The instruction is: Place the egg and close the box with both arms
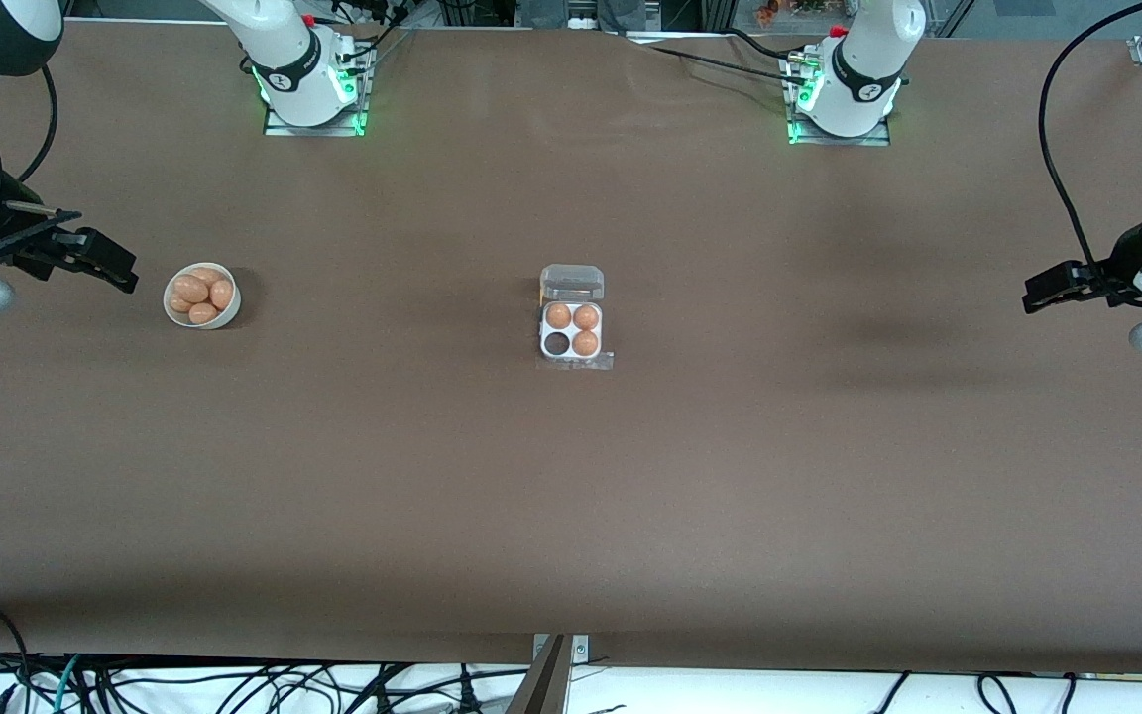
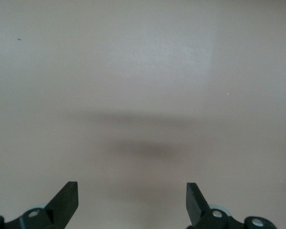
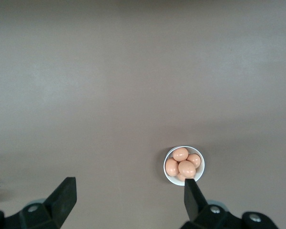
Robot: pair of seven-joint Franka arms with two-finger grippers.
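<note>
The box (image 1: 571, 331) sits mid-table, a small white four-cup tray with its clear lid (image 1: 572, 283) lying open toward the robot bases. Three brown eggs fill three cups; one cup (image 1: 557, 343) is empty. A round white bowl (image 1: 201, 296) with several brown eggs stands toward the right arm's end; it also shows in the right wrist view (image 3: 184, 165). My right gripper (image 1: 120, 273) is open and empty, up in the air beside the bowl. My left gripper (image 1: 1032, 296) is open and empty over bare table at the left arm's end; its fingers (image 2: 66, 198) frame only table.
The brown table (image 1: 571, 496) carries only the box and the bowl. Both arm bases (image 1: 311, 94) stand lit green along the edge farthest from the front camera. Cables hang along the nearest edge.
</note>
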